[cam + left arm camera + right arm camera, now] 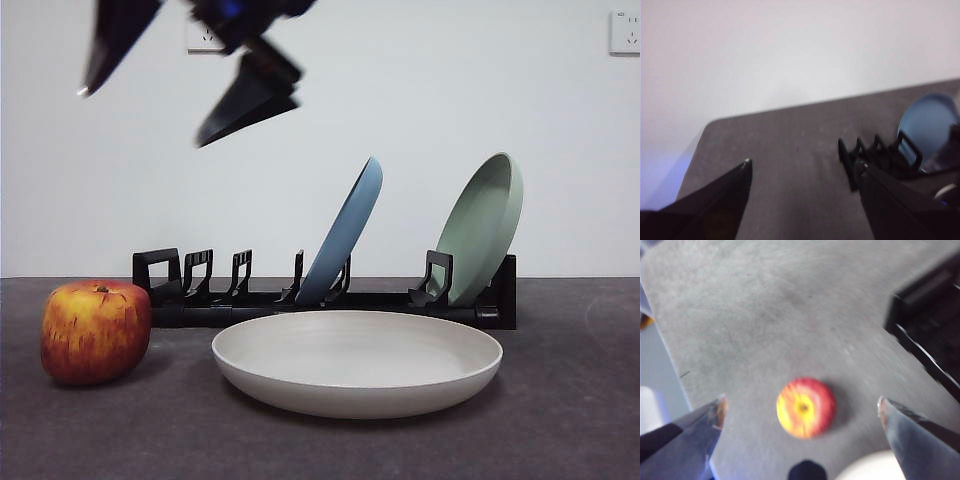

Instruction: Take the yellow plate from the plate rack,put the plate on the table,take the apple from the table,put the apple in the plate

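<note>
With the yellow plate [357,360] already flat on the desk [560,420] just in front of the plate rack [330,298], I see the apple [95,331] sitting untouched at the near left, beside the plate but apart from it. Right gripper [800,412] hangs high above the apple, fingers spread wide, nothing between them; the front view catches it as dark blades at top left. Left gripper [805,172] is also up off the desk well away from the rack, fingers apart and empty. Rack holds a blue plate [345,235] mid-row and a green plate [485,225] at the right end, both leaning.
</note>
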You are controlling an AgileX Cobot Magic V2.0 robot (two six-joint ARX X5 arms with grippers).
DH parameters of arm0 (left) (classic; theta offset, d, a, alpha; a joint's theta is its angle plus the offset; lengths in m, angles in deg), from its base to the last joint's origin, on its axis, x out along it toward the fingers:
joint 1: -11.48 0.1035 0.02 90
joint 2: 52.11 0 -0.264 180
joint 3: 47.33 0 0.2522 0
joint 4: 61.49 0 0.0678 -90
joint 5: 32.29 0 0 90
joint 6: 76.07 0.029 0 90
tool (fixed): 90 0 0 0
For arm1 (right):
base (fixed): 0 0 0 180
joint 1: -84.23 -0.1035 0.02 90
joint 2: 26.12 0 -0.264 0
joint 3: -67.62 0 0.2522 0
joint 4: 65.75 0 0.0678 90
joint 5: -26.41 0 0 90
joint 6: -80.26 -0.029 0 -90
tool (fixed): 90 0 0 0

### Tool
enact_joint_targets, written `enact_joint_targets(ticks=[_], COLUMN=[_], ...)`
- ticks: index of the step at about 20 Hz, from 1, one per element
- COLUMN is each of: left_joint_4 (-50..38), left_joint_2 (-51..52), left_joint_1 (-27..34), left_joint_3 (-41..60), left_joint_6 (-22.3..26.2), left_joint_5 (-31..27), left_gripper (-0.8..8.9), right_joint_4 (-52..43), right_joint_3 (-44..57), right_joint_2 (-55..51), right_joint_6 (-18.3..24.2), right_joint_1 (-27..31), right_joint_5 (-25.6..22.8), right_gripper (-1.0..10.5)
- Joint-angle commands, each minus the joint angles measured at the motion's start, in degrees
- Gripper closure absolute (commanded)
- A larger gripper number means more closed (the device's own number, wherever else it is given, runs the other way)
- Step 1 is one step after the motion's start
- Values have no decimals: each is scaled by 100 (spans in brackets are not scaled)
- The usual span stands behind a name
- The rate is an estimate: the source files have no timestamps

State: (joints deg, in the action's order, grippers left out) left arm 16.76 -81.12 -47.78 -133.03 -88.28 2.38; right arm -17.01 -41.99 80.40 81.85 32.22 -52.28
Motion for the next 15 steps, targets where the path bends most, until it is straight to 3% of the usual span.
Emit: enact_joint_targets(ticks=[1, 4, 15], left_joint_4=[284, 352, 417], left_joint_2=[15, 15, 15], left_joint_1=[13, 13, 13], left_joint_3=[24, 24, 24], left_joint_6=[-437, -461, -461], left_joint_5=[-11, -4, -9], left_gripper=[471, 471, 471], right_joint_4=[20, -50, -498], right_joint_3=[-245, -271, -269], right_joint_2=[494, 916, 1982], right_joint_6=[214, 433, 428], right_joint_1=[-188, -356, -398], right_joint_5=[-155, -396, -387], right_gripper=[382, 345, 353])
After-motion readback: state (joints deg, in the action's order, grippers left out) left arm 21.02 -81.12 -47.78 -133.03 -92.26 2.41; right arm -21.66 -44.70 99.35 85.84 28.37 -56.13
